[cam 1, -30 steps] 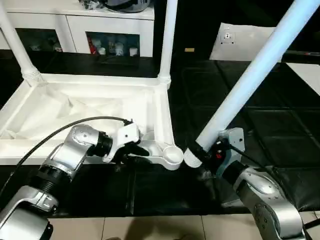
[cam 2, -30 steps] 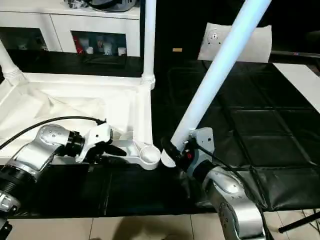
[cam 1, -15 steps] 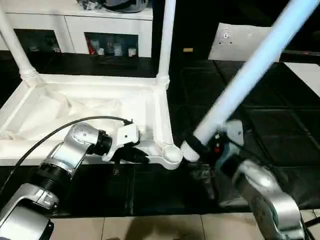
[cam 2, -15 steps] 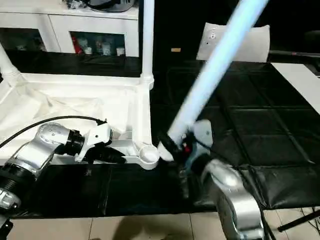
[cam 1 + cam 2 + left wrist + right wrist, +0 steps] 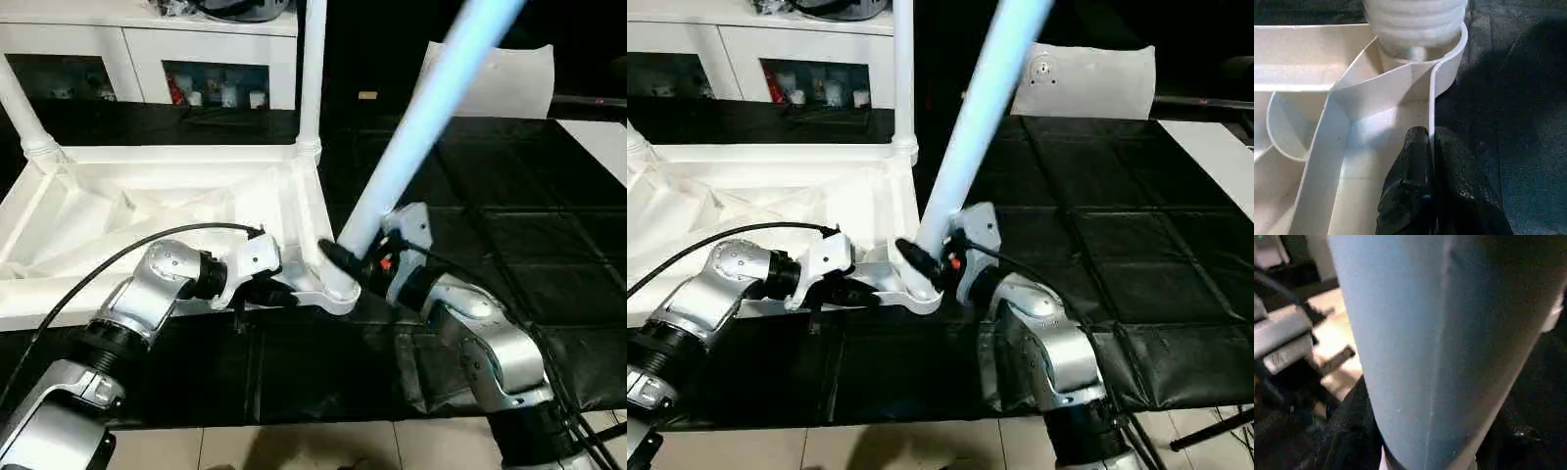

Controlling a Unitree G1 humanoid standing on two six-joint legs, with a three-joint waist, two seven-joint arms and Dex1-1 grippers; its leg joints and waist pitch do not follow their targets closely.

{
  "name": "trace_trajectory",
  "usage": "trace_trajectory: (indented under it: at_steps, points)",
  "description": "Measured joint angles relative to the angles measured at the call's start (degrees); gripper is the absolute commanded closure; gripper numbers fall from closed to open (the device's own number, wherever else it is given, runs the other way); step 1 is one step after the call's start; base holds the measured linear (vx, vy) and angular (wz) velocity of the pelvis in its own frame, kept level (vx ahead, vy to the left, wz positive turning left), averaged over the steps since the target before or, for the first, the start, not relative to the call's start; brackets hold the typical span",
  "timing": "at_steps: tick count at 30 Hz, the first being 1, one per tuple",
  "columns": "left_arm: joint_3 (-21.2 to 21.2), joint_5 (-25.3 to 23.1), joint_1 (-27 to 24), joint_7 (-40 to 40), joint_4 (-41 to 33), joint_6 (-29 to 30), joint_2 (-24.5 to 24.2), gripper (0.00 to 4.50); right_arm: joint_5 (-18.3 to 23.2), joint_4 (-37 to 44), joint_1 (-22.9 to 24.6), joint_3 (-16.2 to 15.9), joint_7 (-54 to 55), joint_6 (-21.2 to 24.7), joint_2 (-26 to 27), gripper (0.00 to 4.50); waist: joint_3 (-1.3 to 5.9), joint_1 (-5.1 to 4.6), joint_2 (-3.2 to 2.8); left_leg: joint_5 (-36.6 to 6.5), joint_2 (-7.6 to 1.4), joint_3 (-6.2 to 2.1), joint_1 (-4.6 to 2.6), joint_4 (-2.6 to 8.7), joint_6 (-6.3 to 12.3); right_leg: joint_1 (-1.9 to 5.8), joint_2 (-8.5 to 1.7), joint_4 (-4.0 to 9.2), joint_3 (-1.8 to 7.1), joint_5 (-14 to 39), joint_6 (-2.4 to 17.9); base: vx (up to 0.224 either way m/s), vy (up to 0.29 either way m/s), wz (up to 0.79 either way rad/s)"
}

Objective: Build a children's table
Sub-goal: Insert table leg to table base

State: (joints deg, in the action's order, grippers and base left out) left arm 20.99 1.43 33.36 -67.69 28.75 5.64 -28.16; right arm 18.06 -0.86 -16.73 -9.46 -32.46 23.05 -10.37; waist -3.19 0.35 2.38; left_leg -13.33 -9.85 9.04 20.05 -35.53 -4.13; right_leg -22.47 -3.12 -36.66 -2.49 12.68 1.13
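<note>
Nearest, the left gripper [image 5: 279, 294] is pinching the front rim of the upturned tabletop [image 5: 147, 211], its black jaws closed on the thin white wall just beside the front right corner socket [image 5: 340, 291]; in the left wrist view the fingers [image 5: 1418, 161] are sitting on either side of that wall. The right gripper [image 5: 345, 262] is clamping the lower end of a white leg [image 5: 421, 117], jaws closed around the tube. The leg is leaning up and to the right, its top cut off by the frame. Its foot is sitting at the corner socket, and it seems to be resting in the mouth, though the black jaws are hiding the joint. In the left wrist view a ribbed white end [image 5: 1413, 24] is sitting over the socket.

The tabletop is lying underside up on the black padded table [image 5: 490, 255], showing its raised rim and diagonal ribs; its left part is cut off. Three legs are counting in all: the held one and two standing upright at the far corners, one right [image 5: 312, 69], one left [image 5: 22, 98]. Farther back, a white cabinet [image 5: 147, 49] is standing.
</note>
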Motion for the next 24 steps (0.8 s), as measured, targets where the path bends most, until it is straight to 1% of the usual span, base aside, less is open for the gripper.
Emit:
trace_trajectory:
  at_steps: [4,10,16,21,24]
  points:
    - [-0.4,0.1,-0.4,-0.6,-0.1,-0.4,-0.2,4.5,-0.3,-3.9,-2.0,-0.1,-2.2,-0.9,-0.6,2.57,-0.01,-0.14,0.04,0.0,-0.02,0.05,0.01,0.01,0.03,-0.08,0.0,-0.06,0.03,0.0,0.0,0.0,0.0,0.0]
    - [-0.6,0.1,-0.5,-0.8,-0.4,-0.4,-0.2,4.5,-0.6,-5.0,-3.0,-0.5,-5.3,-1.3,-2.3,2.57,0.0,-0.1,0.15,0.0,-0.02,0.16,0.02,0.08,0.06,-0.15,0.0,-0.06,0.07,0.0,0.0,0.0,0.0,0.0]
    - [-0.7,-0.1,0.0,-1.0,0.8,-0.8,0.0,4.5,-1.9,-6.4,-3.7,-1.5,-7.1,-2.5,-3.3,2.57,0.03,-0.12,0.28,0.1,-0.03,0.2,-0.01,0.08,0.15,-0.17,0.0,-0.13,0.1,0.0,0.0,0.0,0.0,0.0]
    - [-0.7,-0.1,0.3,-1.3,1.2,-0.9,0.2,4.5,-2.2,-6.4,-3.9,-1.7,-7.6,-2.3,-3.4,2.57,0.04,-0.05,0.31,0.1,-0.03,0.2,-0.01,0.08,0.15,-0.17,0.0,-0.13,0.11,0.0,0.0,0.0,0.0,0.0]
    - [-0.7,-0.1,0.3,-1.5,1.2,-0.9,0.2,4.5,-2.4,-7.1,-4.0,-1.7,-7.9,-3.1,-3.3,2.57,0.04,-0.06,0.31,0.1,-0.04,0.21,-0.01,0.08,0.15,-0.18,0.0,-0.13,0.11,0.0,0.0,0.0,0.0,0.0]
